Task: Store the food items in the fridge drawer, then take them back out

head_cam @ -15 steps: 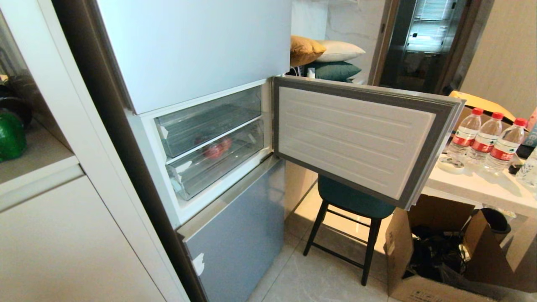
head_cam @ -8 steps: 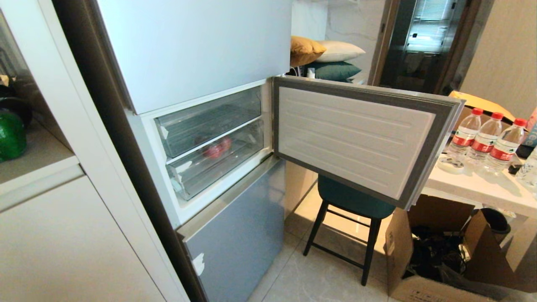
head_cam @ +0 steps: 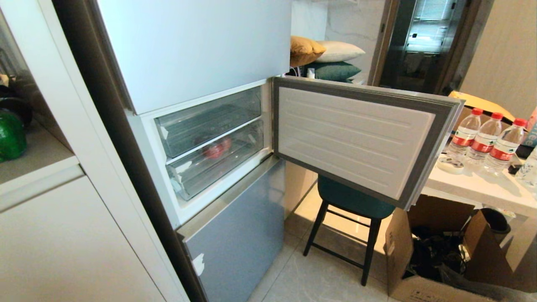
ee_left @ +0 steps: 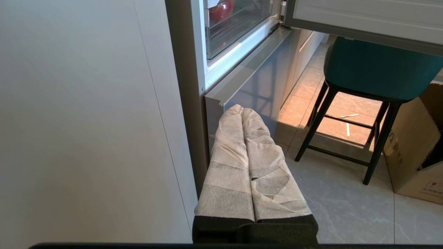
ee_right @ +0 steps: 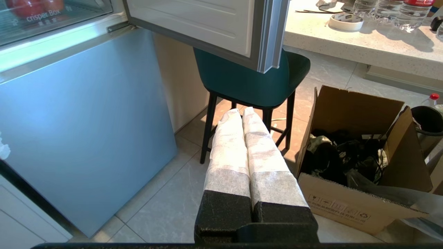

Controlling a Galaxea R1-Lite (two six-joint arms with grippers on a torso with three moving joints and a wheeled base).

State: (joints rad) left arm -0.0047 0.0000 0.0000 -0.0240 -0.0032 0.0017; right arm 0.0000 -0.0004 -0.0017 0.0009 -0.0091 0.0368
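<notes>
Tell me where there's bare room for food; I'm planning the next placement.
The upper drawer looks empty. The lower drawer is free in front of the red produce. The shelf is bare right of the green pepper. The table has a bare strip before the bottles; its far side is crowded.

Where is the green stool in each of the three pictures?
Head view: the stool stands on the floor under the open fridge door.
Left wrist view: stool at upper right, under the door's edge.
Right wrist view: stool at centre, behind the door.
Shared landmark: the open fridge door.
</notes>
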